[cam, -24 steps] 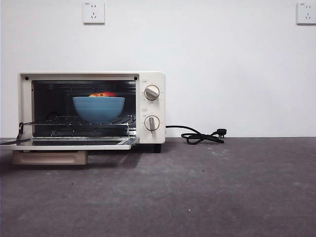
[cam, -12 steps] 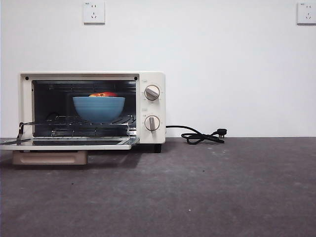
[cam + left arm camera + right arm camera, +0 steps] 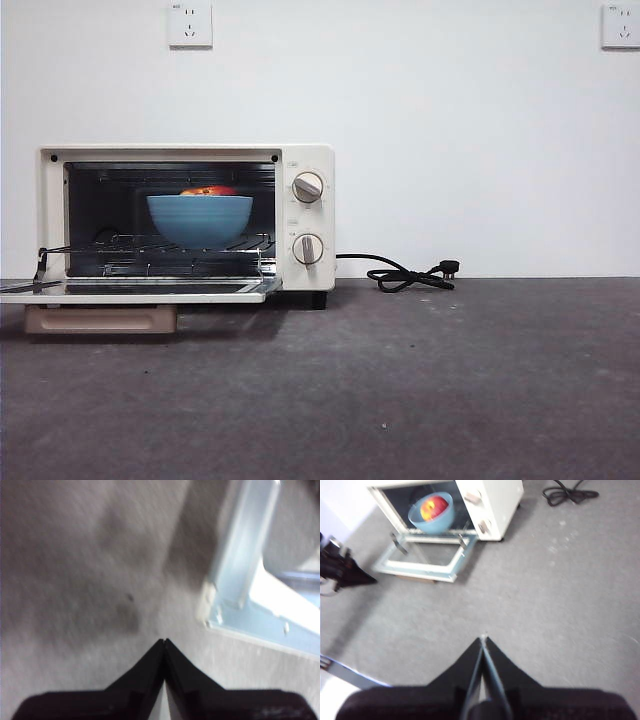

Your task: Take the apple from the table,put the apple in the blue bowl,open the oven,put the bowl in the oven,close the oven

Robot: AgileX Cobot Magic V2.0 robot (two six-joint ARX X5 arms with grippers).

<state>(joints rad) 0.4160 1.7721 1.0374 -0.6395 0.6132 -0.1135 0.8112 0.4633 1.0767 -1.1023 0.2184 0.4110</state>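
Note:
The cream-white oven (image 3: 305,160) stands at the table's left with its door (image 3: 140,291) folded down flat and open. Inside, on the wire rack, sits the blue bowl (image 3: 200,220) with the red apple (image 3: 210,191) showing above its rim; the right wrist view shows the apple (image 3: 434,507) lying in the bowl (image 3: 431,521). My left gripper (image 3: 164,642) is shut and empty above the table, close to a corner of the open door (image 3: 240,570). My right gripper (image 3: 483,640) is shut and empty, high over the table and well away from the oven (image 3: 495,500).
The oven's black cord and plug (image 3: 410,276) lie coiled on the table (image 3: 400,380) to the right of the oven, near the white wall. Two wall sockets (image 3: 190,25) sit high on the wall. The left arm's dark tip (image 3: 342,572) shows beside the door.

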